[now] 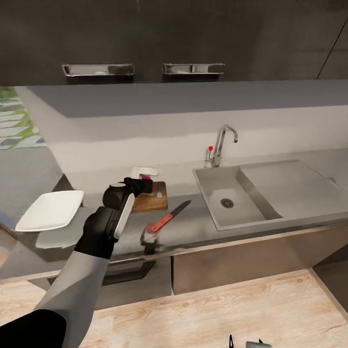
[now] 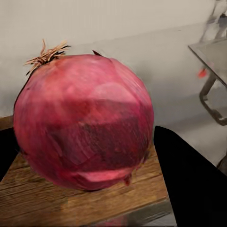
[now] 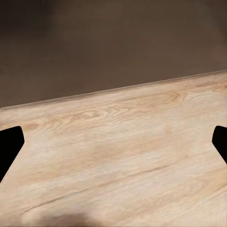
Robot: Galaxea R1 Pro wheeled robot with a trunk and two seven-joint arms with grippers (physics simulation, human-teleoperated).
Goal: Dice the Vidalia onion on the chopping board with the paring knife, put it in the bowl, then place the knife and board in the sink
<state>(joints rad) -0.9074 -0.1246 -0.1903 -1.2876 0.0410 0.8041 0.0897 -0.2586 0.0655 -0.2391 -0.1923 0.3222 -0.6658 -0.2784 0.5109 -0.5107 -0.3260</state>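
Onion (image 2: 82, 120), round, papery red, gripped by left end effector (image 2: 85, 156) over wooden chopping board (image 2: 71, 203).

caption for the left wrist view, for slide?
Left gripper flanking the red-skinned onion over the wooden chopping board, sink beyond.

My left gripper (image 2: 85, 156) and its onion (image 2: 84, 122) cover the chopping board (image 1: 155, 198). Right of it the paring knife (image 1: 170, 217) lies aslant across the way to the sink (image 1: 231, 198), whose basin looks bare. My right gripper (image 3: 113, 142) has open floor (image 3: 123, 156) beneath.
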